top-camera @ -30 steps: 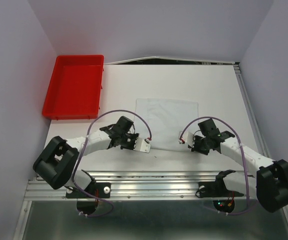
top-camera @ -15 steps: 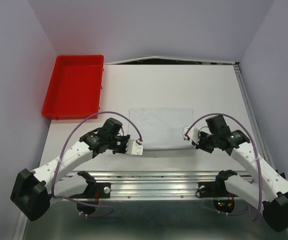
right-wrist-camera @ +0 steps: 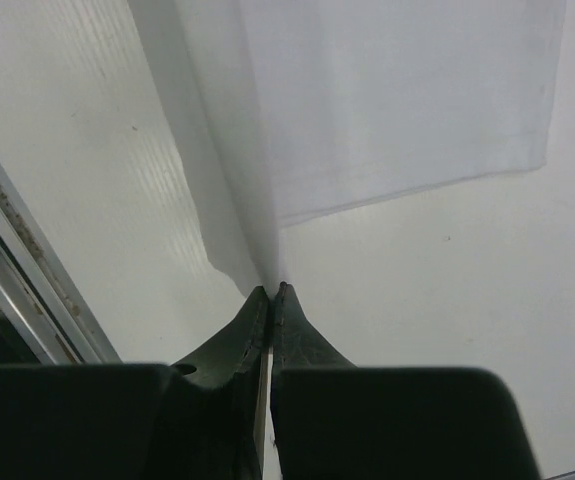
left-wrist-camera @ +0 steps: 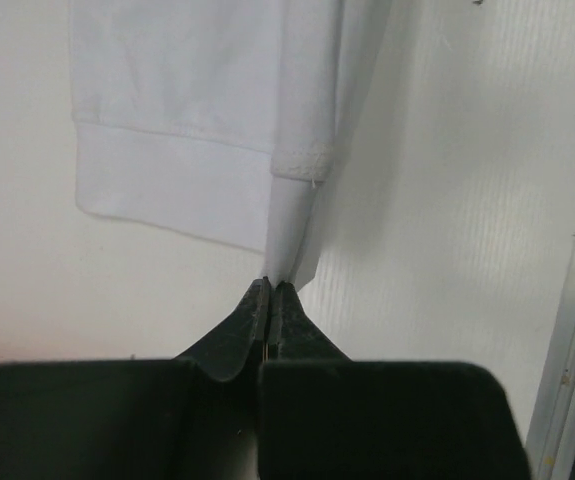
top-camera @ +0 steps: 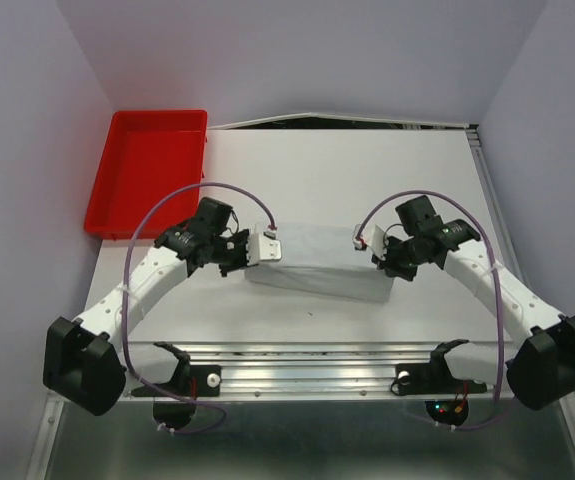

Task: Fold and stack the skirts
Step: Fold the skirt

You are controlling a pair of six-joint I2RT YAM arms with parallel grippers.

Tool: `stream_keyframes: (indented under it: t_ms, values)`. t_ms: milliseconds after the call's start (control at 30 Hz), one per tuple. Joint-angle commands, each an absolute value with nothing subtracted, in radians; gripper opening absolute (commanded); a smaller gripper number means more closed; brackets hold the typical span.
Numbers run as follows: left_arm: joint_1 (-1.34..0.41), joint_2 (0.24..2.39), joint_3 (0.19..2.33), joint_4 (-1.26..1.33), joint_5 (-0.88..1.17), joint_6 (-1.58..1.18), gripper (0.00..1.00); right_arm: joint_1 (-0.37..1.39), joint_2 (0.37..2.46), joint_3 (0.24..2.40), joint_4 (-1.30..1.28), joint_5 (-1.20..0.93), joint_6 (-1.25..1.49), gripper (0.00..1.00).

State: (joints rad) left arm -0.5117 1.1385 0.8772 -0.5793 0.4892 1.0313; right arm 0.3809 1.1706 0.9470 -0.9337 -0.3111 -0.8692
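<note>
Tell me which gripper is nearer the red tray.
The left gripper, shut on the white skirt at the end toward the red tray; the right gripper pinches the opposite end.

Bright, even diffuse light, soft shadows. Wrist views w/ dark, slightly soft foreground.

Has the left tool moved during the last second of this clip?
Yes. The left tool, shut on the skirt, moved away from the near rail and closer to the red tray.

— Where does the skirt (left-wrist-camera: pixel 197 120) end?
— Cannot tell; both wrist views cut it off at their top edges.
— And where it is pinched?
— Buried between the fingers (left-wrist-camera: pixel 229 340).
</note>
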Motion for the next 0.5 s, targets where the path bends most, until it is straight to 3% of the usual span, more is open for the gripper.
stream_keyframes:
  t_ms: [0,467]
  values:
    - [-0.448,1.213,0.985,-0.589,0.518,1.069,0.00,0.358,1.225,1.042,-0.908,-0.301,-0.929,0.01]
    - [-0.333,1.505,1.245,-0.629,0.531,1.120,0.00,0.207,1.537,1.297,-0.945,-0.357,-1.075,0.01]
